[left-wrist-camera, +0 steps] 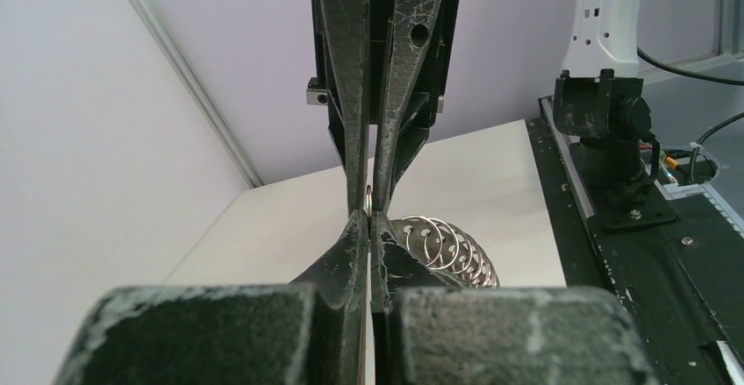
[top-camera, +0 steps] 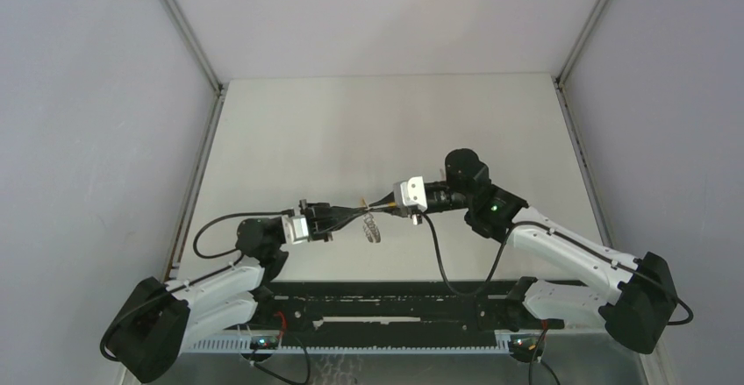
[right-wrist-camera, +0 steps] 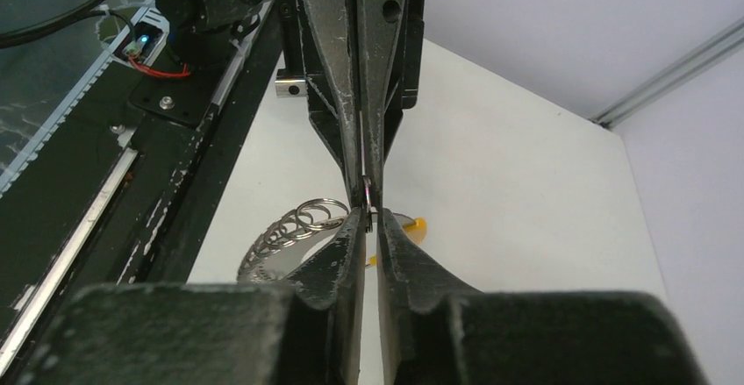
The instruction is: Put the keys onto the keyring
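**Left claw and right claw tip to tip, keyring under them**

- Both arms reach inward and meet over the table. The meeting spot is over its near half, about midway between the left and right edges.
- Left claw: clenched, the two fingers nearly together, with a narrow slit showing between them behind the tips. Something thin sits right at the tips. Cannot tell exactly what is pinched.
- Right claw: fingers nearly together, with a narrow slit between them in its own wrist view. Cannot tell whether it grips or only brackets what is there.
- Metal bit: small, grey and shiny, at the point where the two sets of fingertips meet, touching or just short of both. Too small to say whether it is a key blade or ring wire.
- Keyring: just below the fingertips, on the side toward the table's near edge. It reads as a grey ring carrying a fanned row of small wire loops. Whether it hangs free or touches the table I cannot tell.
- Yellow-orange tab: just beside the right fingers, on the far side from the loops. It could be a ring section or a key head. I cannot tell which.
- Green-headed key: not made out in any view.
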